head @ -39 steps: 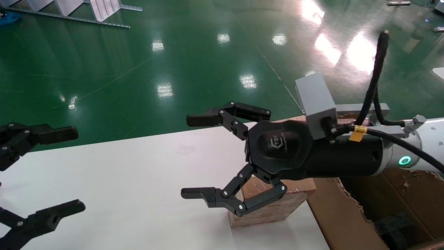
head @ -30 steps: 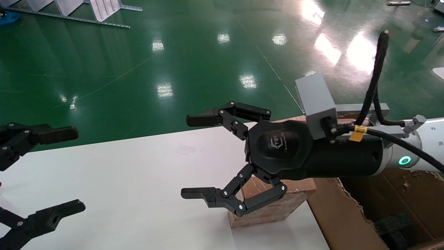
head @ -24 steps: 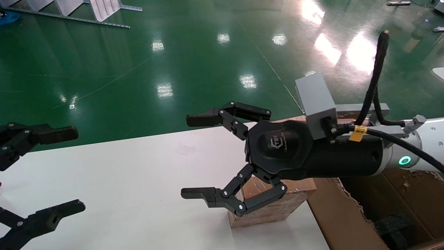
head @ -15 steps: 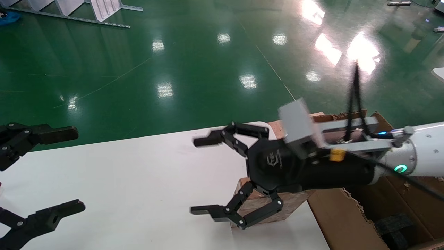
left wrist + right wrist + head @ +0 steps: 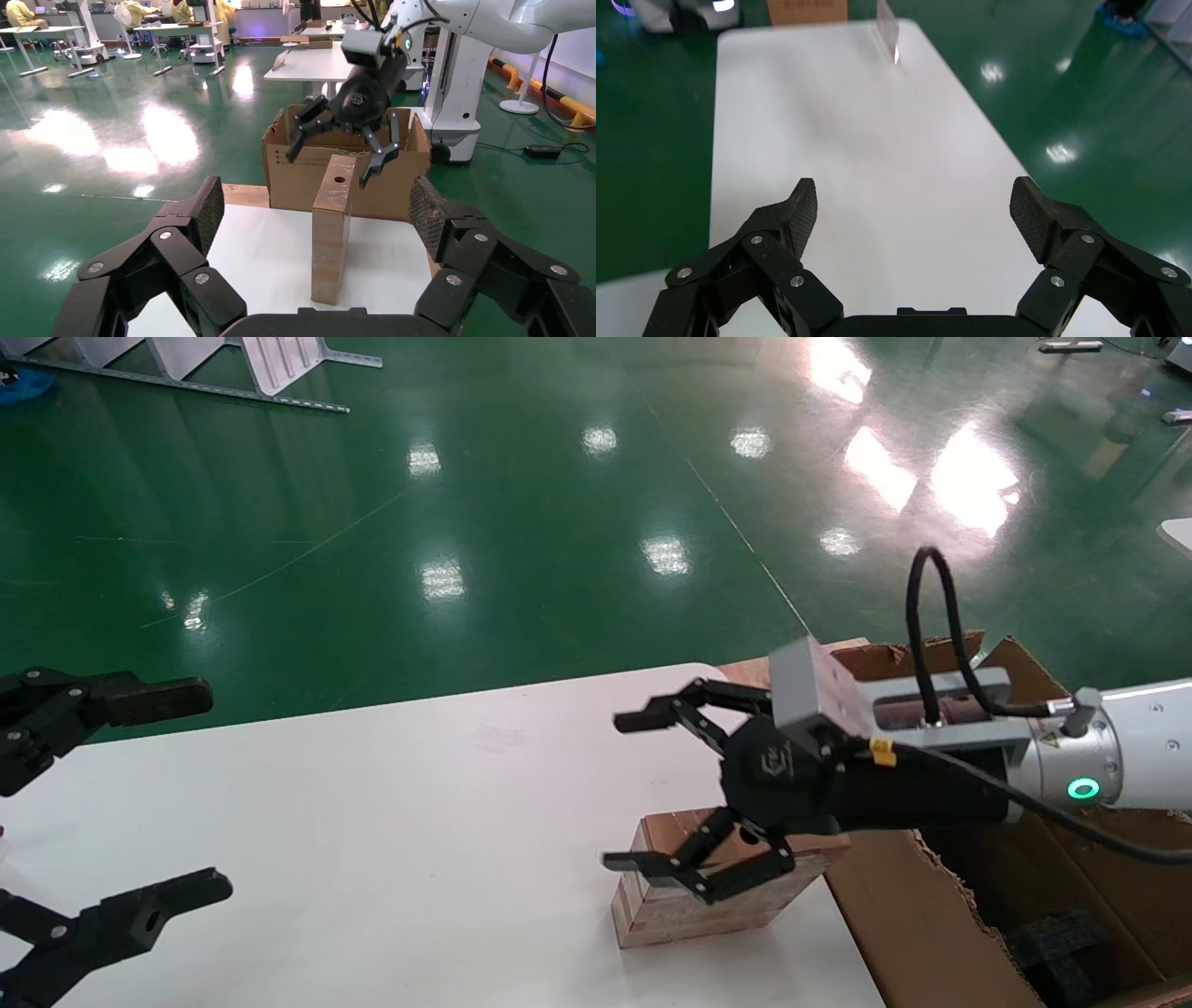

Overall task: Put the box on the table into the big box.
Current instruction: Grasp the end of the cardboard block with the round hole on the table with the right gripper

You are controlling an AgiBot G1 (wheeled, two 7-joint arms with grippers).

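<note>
The small brown box lies on the white table near its right edge, round black hole facing up. My right gripper is open and empty, hovering just above the box's upper face with one finger over it. The big box stands open beside the table on the right. In the left wrist view the small box stands before the big box, with the right gripper above it. My left gripper is open and empty at the table's left end. The right wrist view shows its open gripper over bare table; the box is hidden there.
A black foam block lies inside the big box. Green shiny floor lies beyond the table's far edge. A small clear item stands at the table's far end in the right wrist view.
My right gripper has moved right and down, closer to the small box, and its wrist has turned. The small box and the left gripper have not moved.
</note>
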